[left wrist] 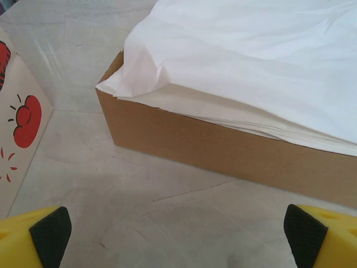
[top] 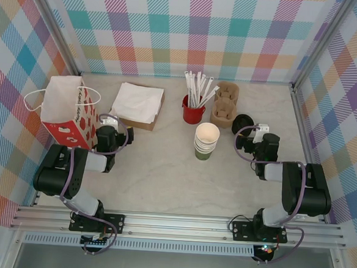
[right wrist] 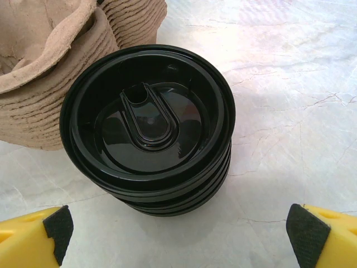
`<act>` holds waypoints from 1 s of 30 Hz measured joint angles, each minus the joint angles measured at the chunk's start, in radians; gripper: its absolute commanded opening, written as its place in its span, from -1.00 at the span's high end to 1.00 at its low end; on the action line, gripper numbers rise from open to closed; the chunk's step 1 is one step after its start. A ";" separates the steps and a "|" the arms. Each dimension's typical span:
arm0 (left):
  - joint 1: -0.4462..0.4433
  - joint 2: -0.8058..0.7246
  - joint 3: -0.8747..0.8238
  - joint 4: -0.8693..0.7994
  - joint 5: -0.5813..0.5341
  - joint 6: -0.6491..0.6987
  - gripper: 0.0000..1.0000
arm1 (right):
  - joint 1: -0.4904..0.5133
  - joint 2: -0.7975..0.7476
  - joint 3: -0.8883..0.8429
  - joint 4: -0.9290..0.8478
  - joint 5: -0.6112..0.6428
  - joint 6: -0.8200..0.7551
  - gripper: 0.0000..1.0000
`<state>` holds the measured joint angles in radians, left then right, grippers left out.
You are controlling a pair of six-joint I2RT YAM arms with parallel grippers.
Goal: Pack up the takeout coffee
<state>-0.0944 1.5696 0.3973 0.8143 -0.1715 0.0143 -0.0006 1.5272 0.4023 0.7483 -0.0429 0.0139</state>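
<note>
Counted on the table are one paper bag (top: 67, 111), one cardboard box (left wrist: 223, 151) of white napkins (left wrist: 251, 56), one red cup (top: 192, 115) of white straws (top: 198, 87), one stack of paper cups (top: 206, 141), one stack of pulp carriers (top: 224, 106) and one stack of black lids (right wrist: 148, 131); pieces within stacks cannot be numbered

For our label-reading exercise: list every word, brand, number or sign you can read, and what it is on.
No readable text anywhere.
The paper bag carries only red drawings, no letters.
The black lids, cardboard box and cups bear no legible marking.
</note>
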 measured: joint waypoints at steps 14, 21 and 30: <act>0.000 0.000 0.000 0.000 0.000 0.002 -1.00 | 0.000 0.000 0.000 0.000 0.000 0.000 -0.99; 0.000 0.000 0.000 0.000 0.006 0.001 -1.00 | 0.000 0.000 0.000 0.000 0.000 0.000 -0.99; -0.022 -0.305 0.079 -0.316 -0.092 -0.048 -1.00 | 0.000 -0.127 0.033 -0.164 0.034 0.008 -0.99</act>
<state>-0.1162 1.2644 0.4767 0.4984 -0.2634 -0.0341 -0.0006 1.4006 0.4355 0.5838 -0.0086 0.0216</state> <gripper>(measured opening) 0.999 0.996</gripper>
